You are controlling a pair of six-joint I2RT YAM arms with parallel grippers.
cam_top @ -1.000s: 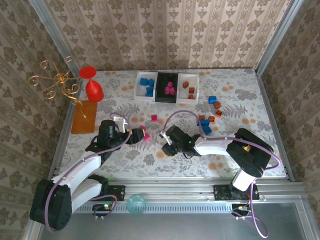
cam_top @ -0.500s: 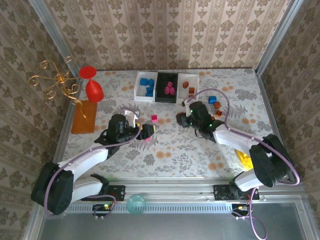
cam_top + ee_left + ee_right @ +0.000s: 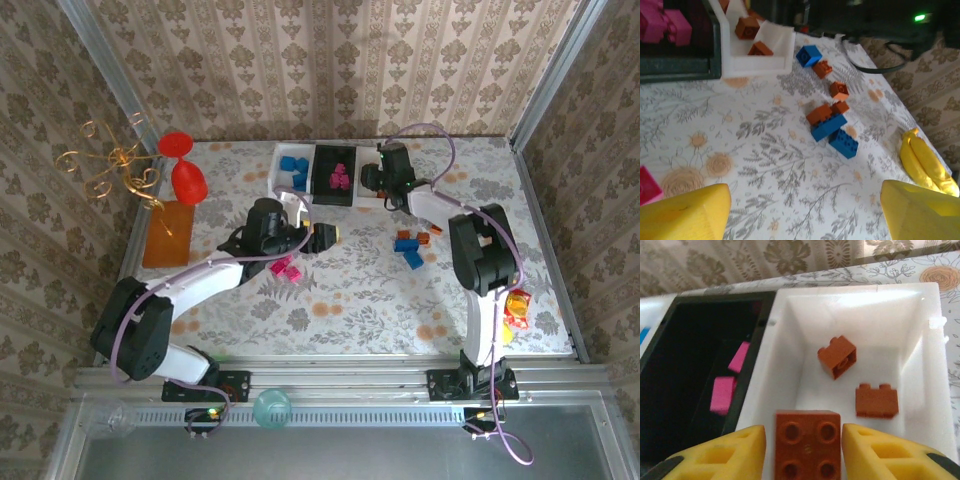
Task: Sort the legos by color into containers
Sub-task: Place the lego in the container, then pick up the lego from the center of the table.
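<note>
Against the back wall, the black bin point(image 3: 325, 158) is sitting between two white bins of the same size, all three touching side by side, and it is holding magenta-pink bricks point(image 3: 338, 179). Seen from above, the left white bin point(image 3: 280, 180) is holding blue bricks point(image 3: 292, 163). The right white bin point(image 3: 920, 340) is holding three small orange-brown bricks point(image 3: 837, 356) lying loose on its floor.

The right gripper point(image 3: 804, 440) is hanging over the near end of that right white bin, with a square four-stud orange-brown brick point(image 3: 807, 442) between its yellow fingers point(image 3: 725, 455). Its jaws are standing just wider than the brick, with a sliver of white showing along the brick's left side, so they are not squeezing it.

Directly in front of the black bin, the left gripper point(image 3: 325, 237) is hovering over the flowered tablecloth point(image 3: 350, 300), jaws spread wide with nothing between them. Loose magenta-pink pieces point(image 3: 287, 268) are lying to the black bin's front left.

To its front right, a cluster of blue and orange-brown bricks point(image 3: 829, 125) is lying close together, some of them touching. A single blue brick point(image 3: 808, 55) is lying just off the right white bin's corner.

Open cloth is stretching from the black bin toward the near rail. A yellow object point(image 3: 925, 162) is lying far off to the front right. A red goblet point(image 3: 185, 172) and an orange mat point(image 3: 168, 235) are sitting well to the left of the bins.
</note>
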